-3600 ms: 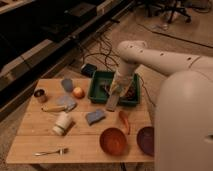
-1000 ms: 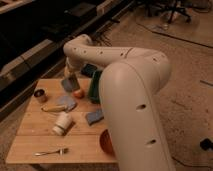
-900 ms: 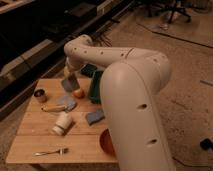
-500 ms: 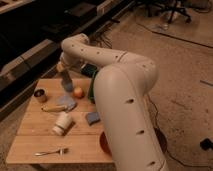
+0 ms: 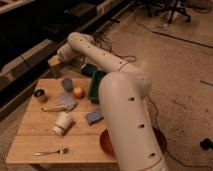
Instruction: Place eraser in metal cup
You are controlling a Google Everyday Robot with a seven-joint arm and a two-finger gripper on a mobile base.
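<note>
The metal cup (image 5: pixel 40 95) is small and shiny and stands upright near the left edge of the wooden table (image 5: pixel 30 142). My gripper (image 5: pixel 54 61) is at the end of the white arm. It hangs above the table's far left corner, behind the cup and a little to its right, well above it. A small tan-brown part of the gripper's own body shows above its fingers. I cannot tell whether the gripper holds the eraser. No eraser lies in plain view on the table.
A blue-grey plastic cup (image 5: pixel 67 84), an orange fruit (image 5: pixel 78 92), a blue-grey pad (image 5: pixel 66 101), a banana-like item (image 5: pixel 52 107), a lying white cylinder (image 5: pixel 62 123), a blue sponge (image 5: pixel 94 117), a fork (image 5: pixel 50 151), a red bowl (image 5: pixel 106 142) and a green bin (image 5: pixel 94 86).
The arm has swung from the green bin leftward and back. The gripper has moved from over the blue cup to the table's far left corner.
</note>
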